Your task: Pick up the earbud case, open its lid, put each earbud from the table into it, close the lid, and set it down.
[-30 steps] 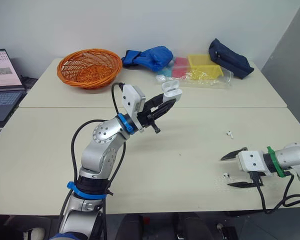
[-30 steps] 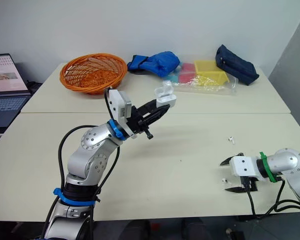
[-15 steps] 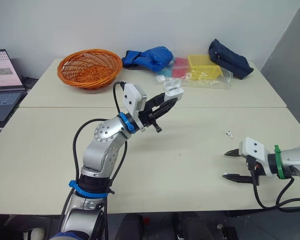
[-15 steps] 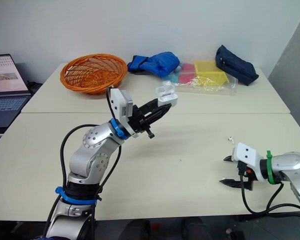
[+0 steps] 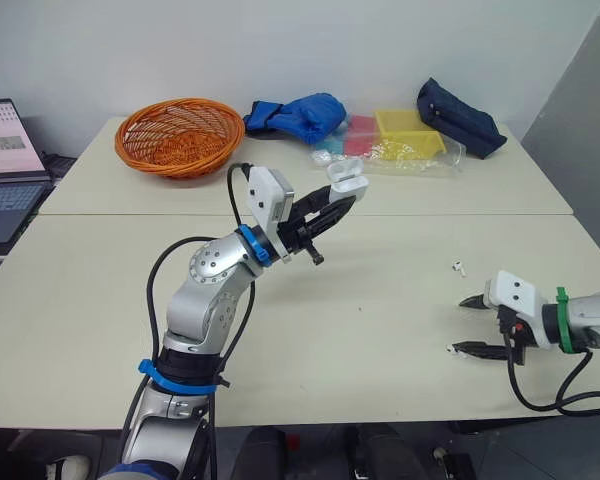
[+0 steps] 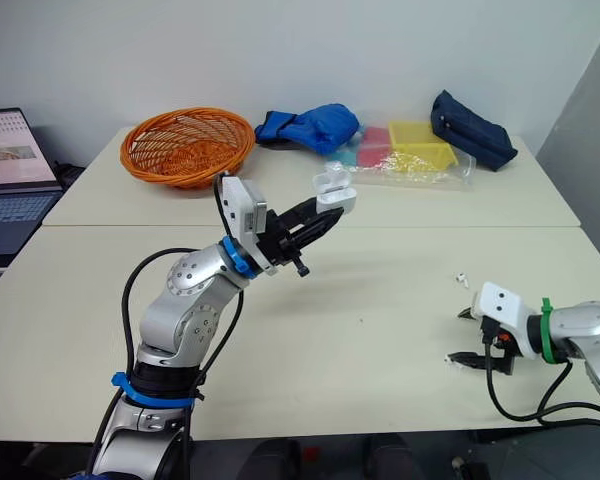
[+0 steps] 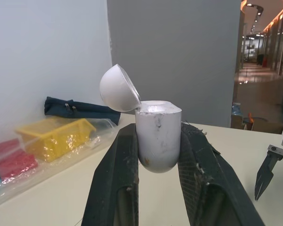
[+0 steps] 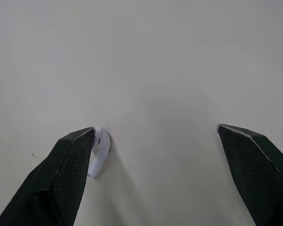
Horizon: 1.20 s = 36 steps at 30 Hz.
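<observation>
My left gripper [image 5: 338, 198] is raised above the table and shut on the white earbud case [image 5: 346, 181], whose lid stands open; the left wrist view has the case [image 7: 158, 134] upright between the two fingers. At the front right, my right gripper [image 5: 457, 326] is open and low over the table. One white earbud [image 8: 98, 151] lies on the table against the tip of one of its fingers [image 8: 61, 174]. The other finger is well apart from it. A second earbud [image 5: 459, 267] lies farther back on the table.
An orange basket [image 5: 180, 135], a blue cloth [image 5: 300, 115], a plastic bag with yellow and pink boxes [image 5: 400, 135] and a navy pouch [image 5: 460, 115] line the far table. A laptop [image 5: 0, 165] sits at the left edge.
My right gripper has rolled at the wrist, shifted slightly right, and brought one fingertip against the near earbud. The left gripper with the open case has barely moved.
</observation>
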Each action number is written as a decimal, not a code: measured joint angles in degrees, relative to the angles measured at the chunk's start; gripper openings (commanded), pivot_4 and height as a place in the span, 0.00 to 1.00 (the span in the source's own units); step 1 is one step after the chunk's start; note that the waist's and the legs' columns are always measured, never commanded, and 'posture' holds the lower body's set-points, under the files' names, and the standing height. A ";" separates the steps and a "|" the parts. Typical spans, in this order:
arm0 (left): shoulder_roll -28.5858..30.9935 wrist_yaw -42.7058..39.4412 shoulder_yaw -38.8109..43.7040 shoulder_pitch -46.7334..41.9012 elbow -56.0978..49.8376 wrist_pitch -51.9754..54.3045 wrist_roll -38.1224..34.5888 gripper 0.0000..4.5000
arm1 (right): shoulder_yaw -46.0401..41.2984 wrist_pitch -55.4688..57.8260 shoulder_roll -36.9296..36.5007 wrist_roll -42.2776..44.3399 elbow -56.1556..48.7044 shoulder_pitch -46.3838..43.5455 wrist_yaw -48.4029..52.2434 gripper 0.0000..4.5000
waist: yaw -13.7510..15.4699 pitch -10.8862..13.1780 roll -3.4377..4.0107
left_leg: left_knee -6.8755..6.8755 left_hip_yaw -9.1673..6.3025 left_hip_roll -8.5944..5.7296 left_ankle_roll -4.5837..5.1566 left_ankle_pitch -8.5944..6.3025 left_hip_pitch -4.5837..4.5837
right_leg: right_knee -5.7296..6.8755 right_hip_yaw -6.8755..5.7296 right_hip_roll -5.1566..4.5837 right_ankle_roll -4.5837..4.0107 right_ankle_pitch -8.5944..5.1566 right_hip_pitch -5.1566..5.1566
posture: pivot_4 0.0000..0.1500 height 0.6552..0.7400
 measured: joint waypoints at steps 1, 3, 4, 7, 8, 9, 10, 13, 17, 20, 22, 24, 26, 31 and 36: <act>-0.20 0.00 0.00 0.00 0.04 -0.04 0.00 0.17 | 0.00 -0.25 -0.01 -0.02 0.42 -0.39 0.07 0.96 | -0.01 0.00 0.00 | 0.00 0.00 0.00 0.00 0.00 0.00 | 0.00 0.00 0.00 0.00 0.00 0.00 | 1.00 1.00; -0.34 -0.01 -0.02 -0.03 0.05 -0.14 0.01 0.17 | 0.00 -0.51 -0.13 -0.19 1.04 -0.86 0.09 0.96 | 0.00 0.00 0.00 | 0.00 0.00 0.00 0.00 0.00 0.00 | 0.00 -0.01 0.00 0.00 0.00 0.00 | 1.00 1.00; -0.34 -0.01 -0.02 -0.03 0.05 -0.15 0.01 0.17 | 0.00 -0.58 -0.20 -0.32 1.22 -0.87 0.09 0.96 | 0.00 0.00 0.00 | 0.00 0.00 0.00 0.00 0.00 0.00 | 0.00 -0.01 0.00 0.00 0.00 0.01 | 1.00 1.00; -0.48 -0.01 -0.03 -0.02 0.05 -0.19 0.02 0.17 | 0.00 -0.60 -0.23 -0.41 1.82 -0.92 0.10 0.96 | -0.01 0.00 0.00 | 0.00 0.00 0.00 0.00 0.00 0.00 | 0.00 0.00 0.00 0.00 0.00 0.00 | 1.00 1.00; -0.50 -0.03 -0.03 -0.03 0.05 -0.21 0.02 0.17 | -0.01 -0.54 -0.23 -0.28 1.99 -1.03 0.17 0.96 | -0.01 0.00 0.00 | 0.00 0.00 0.00 0.00 0.00 0.00 | 0.00 0.00 0.00 0.00 0.00 0.00 | 1.00 1.00; -0.50 -0.04 -0.03 -0.03 0.06 -0.22 0.02 0.17 | -0.02 -0.46 -0.23 -0.02 1.99 -1.17 0.29 0.96 | -0.01 0.00 0.00 | 0.00 0.00 0.00 0.00 0.00 0.00 | 0.01 0.00 0.00 0.00 0.00 0.00 | 1.00 1.00; -0.49 -0.06 -0.03 -0.03 0.06 -0.23 0.02 0.17 | -0.11 -0.37 -0.22 0.36 1.97 -1.28 0.53 0.96 | -0.02 0.00 0.00 | 0.00 0.00 0.00 0.00 0.00 0.00 | 0.01 0.00 0.00 0.00 0.00 0.00 | 1.00 1.00; -0.49 -0.10 -0.03 -0.02 0.08 -0.23 0.02 0.17 | -1.54 0.39 -0.26 2.19 1.49 -1.76 1.60 0.96 | -0.01 0.00 0.00 | 0.01 0.00 0.00 0.00 0.00 0.00 | 0.01 0.00 0.00 0.00 0.00 0.01 | 1.00 1.00; -0.56 -0.29 -0.04 -0.03 0.13 -0.25 0.02 0.17 | -1.58 1.59 -0.47 2.49 -1.62 -1.10 2.19 0.96 | 0.00 0.00 0.00 | 0.00 -0.02 0.00 0.00 0.00 0.00 | 0.00 -0.02 0.00 0.00 0.00 0.01 | 1.00 1.00; -0.60 -0.41 -0.04 -0.03 0.16 -0.25 0.02 0.17 | -0.83 0.52 -0.48 0.59 -1.94 -0.28 1.38 0.96 | 0.00 0.00 0.00 | 0.01 0.01 0.00 0.00 0.00 0.00 | 0.00 0.01 0.00 0.01 0.00 0.01 | 1.00 1.00; -0.59 -0.43 -0.04 -0.02 0.16 -0.24 0.02 0.17 | 0.02 -1.51 -0.47 -1.72 -0.89 -0.05 0.43 0.96 | 0.00 0.00 0.00 | 0.02 0.01 0.00 0.00 0.00 0.00 | 0.01 0.01 0.00 0.01 0.01 0.01 | 1.00 1.00; -0.58 -0.43 -0.04 -0.03 0.16 -0.25 0.02 0.17 | 0.65 -2.63 -0.46 -3.23 0.33 0.36 -0.36 0.96 | 0.00 0.00 0.00 | 0.02 0.01 0.00 0.00 0.00 0.01 | 0.02 0.01 0.00 0.01 0.01 0.01 | 1.00 1.00; -0.54 -0.43 -0.04 -0.02 0.16 -0.24 0.02 0.17 | 0.70 -2.97 -0.46 -4.17 0.92 0.69 -0.43 0.96 | -0.02 0.00 0.00 | 0.01 0.01 0.00 0.00 0.00 0.01 | 0.02 0.01 0.00 0.00 0.00 0.00 | 1.00 1.00; -0.55 -0.42 -0.04 -0.03 0.16 -0.24 0.02 0.17 | 0.69 -2.55 0.68 -4.14 1.11 0.35 -0.64 0.96 | -0.05 0.00 0.00 | 0.01 0.00 0.00 0.00 0.00 0.01 | 0.02 0.00 0.01 0.00 0.01 0.01 | 1.00 1.00; -0.45 -0.45 -0.04 -0.03 0.16 -0.22 0.02 0.17 | 0.48 -2.26 0.65 -4.09 1.11 0.29 -0.23 0.96 | -0.04 0.00 0.00 | 0.02 0.01 0.00 0.00 0.00 0.01 | 0.02 0.01 0.00 0.01 0.01 0.01 | 1.00 1.00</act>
